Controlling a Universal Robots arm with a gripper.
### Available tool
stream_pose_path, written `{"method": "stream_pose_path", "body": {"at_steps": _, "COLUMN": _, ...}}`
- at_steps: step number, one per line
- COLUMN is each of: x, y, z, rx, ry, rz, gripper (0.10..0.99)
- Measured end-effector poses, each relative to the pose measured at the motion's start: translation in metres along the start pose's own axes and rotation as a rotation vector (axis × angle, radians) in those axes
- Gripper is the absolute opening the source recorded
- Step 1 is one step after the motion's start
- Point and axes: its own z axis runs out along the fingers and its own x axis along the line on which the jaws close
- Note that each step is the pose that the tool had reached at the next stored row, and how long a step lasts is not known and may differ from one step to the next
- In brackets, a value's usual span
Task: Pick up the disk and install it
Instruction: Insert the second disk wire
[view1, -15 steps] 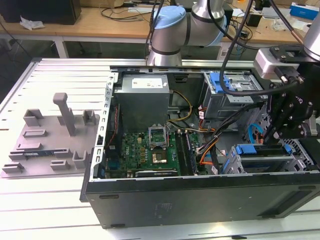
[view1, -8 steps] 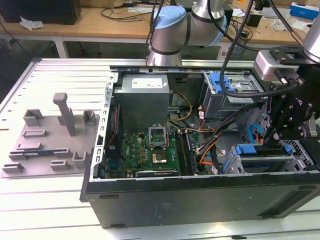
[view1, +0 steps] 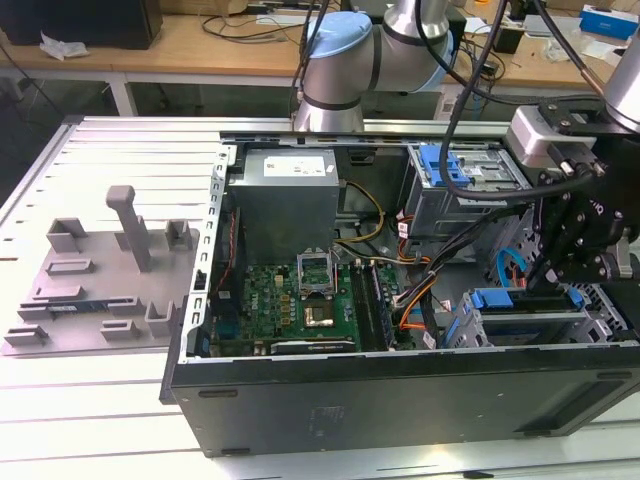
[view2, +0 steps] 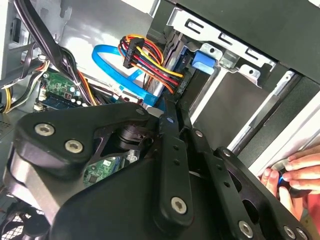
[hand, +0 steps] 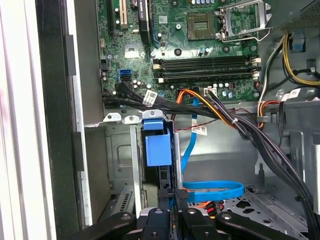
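Plainly, line by line:

Pincer: The pincer (view1: 562, 285) hangs on the arm's black wrist, down inside an open computer case (view1: 400, 400).
Pincer state: The jaws are drawn narrow, with the tips nearly together in both wrist views (hand: 167, 192) (view2: 169, 111). I cannot tell whether they pinch anything.
Disk: The disk (view1: 510, 300) sits in the metal drive cage (hand: 117, 160) just ahead of the pincer. Its blue bracket faces the tips (the bracket is the easy part to spot) (hand: 155, 147) (view2: 202, 60).
Contact: The tips are right at the bracket's edge. I cannot tell whether they touch it.
Blue flat cable: The blue flat cable (hand: 215, 190) loops just beside the pincer, clear of the cage.
Coloured wires: A bundle of coloured wires (view2: 145, 57) ends in a black plug near the tips, between the blue cable and the bracket.
Circuit board: The green circuit board (hand: 200, 30) lies beyond the disk, well apart from the pincer.
Power box: The grey power box (view1: 285, 190) is farther off, past the board.
Hand: A person's hands hold a small dark object outside the case, off to the side of the pincer's linkage.
Grey tray: A grey tray (view1: 100, 270) with upright pegs sits outside the case, far from the pincer.
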Motion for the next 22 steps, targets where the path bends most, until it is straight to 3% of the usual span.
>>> {"method": "stream_pose_path", "body": {"at_steps": 14, "x": 0.0018, "y": -0.0001, "z": 0.0062, "rx": 0.0, "ry": -0.0001, "rz": -0.001, "gripper": 0.169}}
{"method": "stream_pose_path", "body": {"at_steps": 16, "x": 0.0018, "y": -0.0001, "z": -0.0004, "rx": 0.0, "ry": -0.0001, "rz": -0.001, "gripper": 0.29}}
{"method": "stream_pose_path", "body": {"at_steps": 17, "x": 0.0017, "y": -0.0002, "z": -0.0068, "rx": 0.0, "ry": -0.0001, "rz": -0.001, "gripper": 0.29}}
{"method": "stream_pose_path", "body": {"at_steps": 18, "x": 0.0016, "y": -0.0003, "z": -0.0113, "rx": 0.0, "ry": 0.0, "rz": -0.001, "gripper": 0.357}}
{"method": "stream_pose_path", "body": {"at_steps": 22, "x": 0.0009, "y": -0.0005, "z": -0.0296, "rx": 0.0, "ry": 0.0001, "rz": -0.001, "gripper": 0.357}}
